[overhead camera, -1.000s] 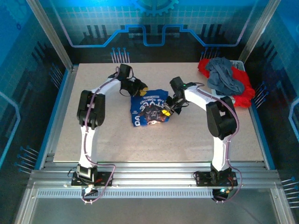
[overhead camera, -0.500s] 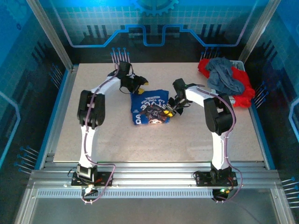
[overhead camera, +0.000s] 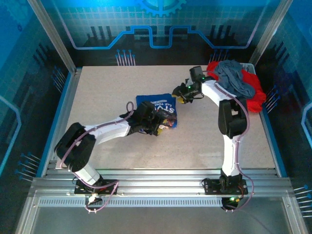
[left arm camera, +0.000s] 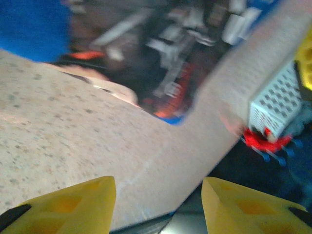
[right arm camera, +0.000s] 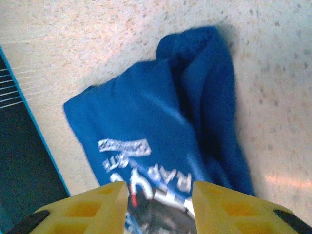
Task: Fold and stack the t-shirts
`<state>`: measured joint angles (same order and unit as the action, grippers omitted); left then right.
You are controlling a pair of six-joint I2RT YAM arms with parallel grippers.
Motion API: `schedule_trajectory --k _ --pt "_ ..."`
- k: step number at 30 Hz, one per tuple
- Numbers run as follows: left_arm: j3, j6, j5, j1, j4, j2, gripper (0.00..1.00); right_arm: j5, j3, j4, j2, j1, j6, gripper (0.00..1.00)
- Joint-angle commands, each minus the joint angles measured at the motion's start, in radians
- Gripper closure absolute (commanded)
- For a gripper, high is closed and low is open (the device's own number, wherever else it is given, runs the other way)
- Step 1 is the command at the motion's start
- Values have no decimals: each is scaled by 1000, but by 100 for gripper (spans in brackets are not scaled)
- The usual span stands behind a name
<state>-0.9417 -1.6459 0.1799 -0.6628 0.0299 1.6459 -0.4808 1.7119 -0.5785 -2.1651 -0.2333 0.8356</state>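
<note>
The royal-blue t-shirt point(overhead camera: 158, 108) lies folded on the table's middle with its printed graphic up. It shows sharply in the right wrist view as blue cloth point(right arm camera: 161, 126) and blurred in the left wrist view point(left arm camera: 34, 24). My left gripper point(overhead camera: 155, 126) reaches low over the shirt's near-left edge, its yellow fingers apart point(left arm camera: 158, 195) with bare table between them. My right gripper point(overhead camera: 183, 97) hovers just off the shirt's back-right corner, open point(right arm camera: 158, 195), nothing held. A slate-grey t-shirt point(overhead camera: 234, 80) lies on bright red t-shirts point(overhead camera: 253, 100) at the back right.
The grey and red pile sits in a white mesh basket point(left arm camera: 275, 102) at the table's back-right corner. The left arm point(overhead camera: 102, 131) stretches low across the near-left table. Blue rails point(overhead camera: 273, 141) edge the table.
Both grippers opened and let go of the blue shirt. The left arm swung from the table's back round to the shirt's near side. The right gripper drew back towards the pile.
</note>
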Motion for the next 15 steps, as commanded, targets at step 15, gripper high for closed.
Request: schedule_trajectory --k 15 --pt "38 -399 -345 -109 -404 222 48 -40 32 -67 -148 -109 -15 63"
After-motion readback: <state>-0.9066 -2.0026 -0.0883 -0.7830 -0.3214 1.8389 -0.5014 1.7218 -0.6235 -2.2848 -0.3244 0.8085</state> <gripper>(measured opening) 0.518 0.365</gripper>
